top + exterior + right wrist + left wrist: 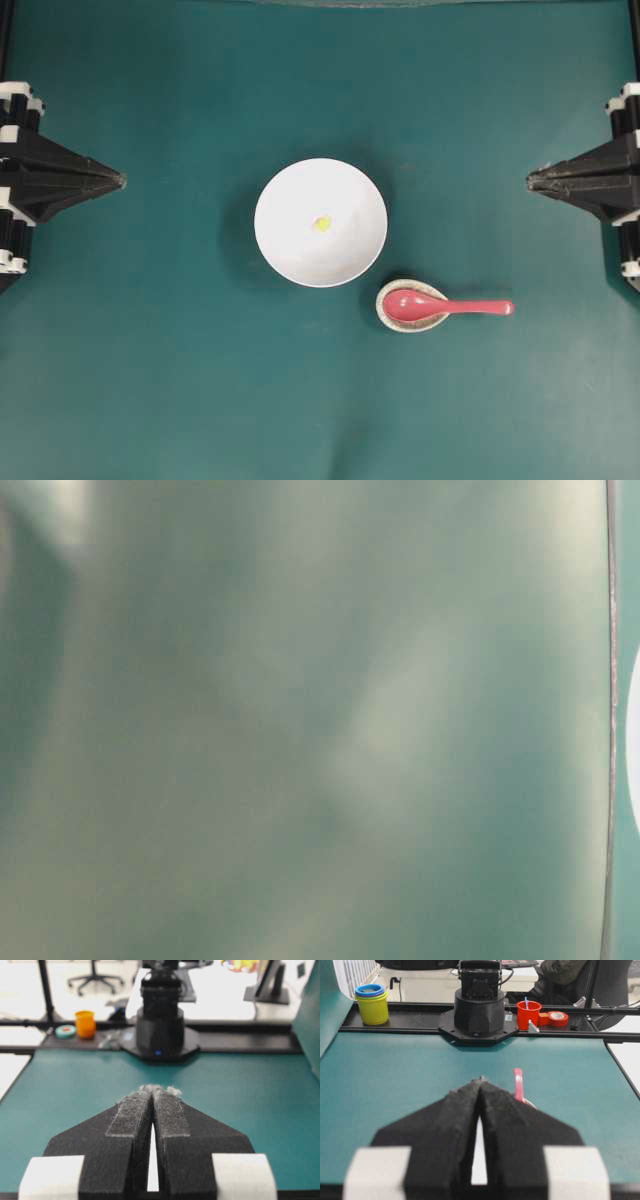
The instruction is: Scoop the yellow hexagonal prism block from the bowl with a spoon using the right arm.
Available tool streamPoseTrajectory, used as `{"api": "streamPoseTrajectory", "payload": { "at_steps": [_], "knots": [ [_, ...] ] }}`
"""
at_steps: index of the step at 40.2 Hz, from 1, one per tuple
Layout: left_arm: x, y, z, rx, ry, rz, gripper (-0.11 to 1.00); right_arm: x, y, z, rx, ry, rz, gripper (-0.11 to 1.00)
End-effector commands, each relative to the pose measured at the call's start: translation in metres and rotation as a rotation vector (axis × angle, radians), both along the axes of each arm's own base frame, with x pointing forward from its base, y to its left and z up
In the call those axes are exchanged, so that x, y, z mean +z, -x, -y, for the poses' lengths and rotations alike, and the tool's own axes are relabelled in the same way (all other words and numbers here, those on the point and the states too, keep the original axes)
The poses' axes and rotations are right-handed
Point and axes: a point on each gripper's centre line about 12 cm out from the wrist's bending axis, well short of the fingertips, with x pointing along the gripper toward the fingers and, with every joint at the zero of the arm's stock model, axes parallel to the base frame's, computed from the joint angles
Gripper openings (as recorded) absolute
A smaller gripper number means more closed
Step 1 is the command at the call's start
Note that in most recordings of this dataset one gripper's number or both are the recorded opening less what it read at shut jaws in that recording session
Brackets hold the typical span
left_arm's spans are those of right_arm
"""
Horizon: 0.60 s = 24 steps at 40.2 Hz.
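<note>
Teal matting covers the table (150, 380) from edge to edge, and the overhead view shows 2 black arms parked at opposite sides with the dishes between them. At the centre sits the round white bowl (320, 222), and inside it, roughly in the middle of its floor, lies the tiny yellow block (322, 223). Just below and to the right of the bowl, close to its rim but apart from it, is a small speckled spoon rest (410, 305). The pink-red spoon (445, 307) lies with its scoop cradled in that rest and its handle pointing right, toward the right arm's side. The left gripper (122, 180) points inward from the left edge, well apart from the bowl; its wrist camera shows both fingers pressed together at the tips, holding nothing. The right gripper (530, 180) mirrors it from the right edge, also well clear of the spoon, and its own camera shows its padded fingers (131, 1115) pressed together and empty. Past the left gripper's tips, that wrist view catches the spoon's handle and a sliver of white rim. Beyond the table's far rail stand a yellow cup stack (371, 1004), a red cup (528, 1014) and a roll of red tape (557, 1018). The table-level view is a blurred green wash with only a sliver of the white bowl clear at the right edge.
</note>
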Motion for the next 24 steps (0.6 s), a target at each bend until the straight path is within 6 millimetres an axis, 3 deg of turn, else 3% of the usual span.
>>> {"api": "streamPoseTrajectory", "payload": {
  "at_steps": [1,24],
  "knots": [
    [0.0036,-0.0034,-0.0020,0.010,0.000,-0.032,-0.01,0.0034,-0.0028,0.0000,-0.001,0.009,0.003,-0.01],
    [-0.0010,-0.0036,-0.0064,0.031,0.003,-0.078,-0.01,-0.0010,-0.0046,0.0000,-0.001,0.009,-0.040,0.01]
  ]
}}
